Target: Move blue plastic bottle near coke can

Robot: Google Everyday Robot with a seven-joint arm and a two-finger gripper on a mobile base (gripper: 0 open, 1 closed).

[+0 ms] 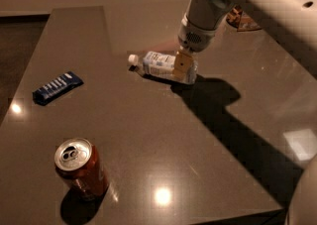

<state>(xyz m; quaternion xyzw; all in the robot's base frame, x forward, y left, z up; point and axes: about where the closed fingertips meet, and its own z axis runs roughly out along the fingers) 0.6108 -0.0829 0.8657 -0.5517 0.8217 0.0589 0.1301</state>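
The blue plastic bottle (157, 64) lies on its side on the brown table (163, 140), with its white cap pointing left. My gripper (184, 68) reaches down from the white arm at the upper right and sits over the bottle's right end, a little above the table. The coke can (79, 168) stands upright near the table's front left, far from the bottle and the gripper.
A flat dark-blue snack wrapper (57, 87) lies at the left of the table. The table's front edge runs just below the can. A bag of snacks (241, 20) sits at the back right behind the arm.
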